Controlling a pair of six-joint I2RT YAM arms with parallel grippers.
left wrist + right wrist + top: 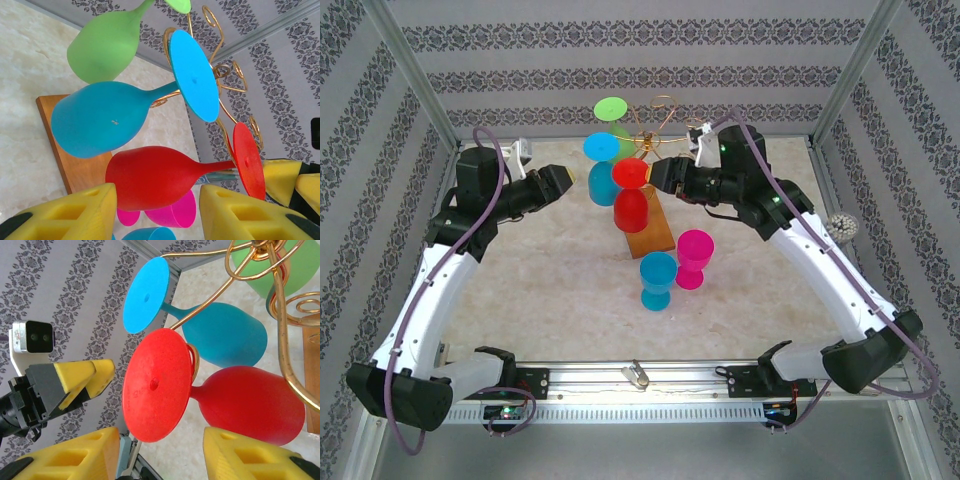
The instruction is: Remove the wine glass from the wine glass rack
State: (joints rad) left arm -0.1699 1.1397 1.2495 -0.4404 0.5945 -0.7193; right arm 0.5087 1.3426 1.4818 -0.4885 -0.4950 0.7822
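Half-open and empty, left pincer (566, 181) and right pincer (654, 176) flank the central hanging red wine glass (631, 208), seemingly to grab it.

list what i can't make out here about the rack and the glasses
- Top external: where the stem of the red glass hooks into the wine glass rack; its own foot covers it.
- Left wrist: the green glass foot, cut by the top edge; the pink glass, mostly behind the red one.
- Right wrist: the rack's wooden base, cut by the right edge.
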